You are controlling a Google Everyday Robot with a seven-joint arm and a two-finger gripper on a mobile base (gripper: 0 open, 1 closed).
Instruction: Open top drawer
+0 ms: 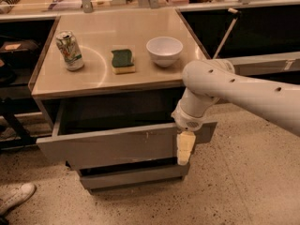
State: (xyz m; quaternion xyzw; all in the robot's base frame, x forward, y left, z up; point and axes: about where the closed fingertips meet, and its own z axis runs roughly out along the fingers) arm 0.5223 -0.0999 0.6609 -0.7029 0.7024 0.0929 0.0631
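The top drawer (112, 146) is the wide grey handle-less front under the beige countertop. It stands pulled out toward me, with its dark box interior (117, 111) showing behind the front. Small whitish scratches mark the front right of centre. My gripper (185, 149) hangs from the white arm (234, 90) at the drawer front's right end, its cream fingers (185, 146) pointing down over the front's upper edge. A narrower grey drawer front (133, 176) shows below.
On the countertop (154, 76) stand a drink can (69, 50), a green-and-yellow sponge (123, 61) and a white bowl (164, 50). A shoe (16, 197) rests on the speckled floor at lower left. Dark shelving stands left and a dark counter right.
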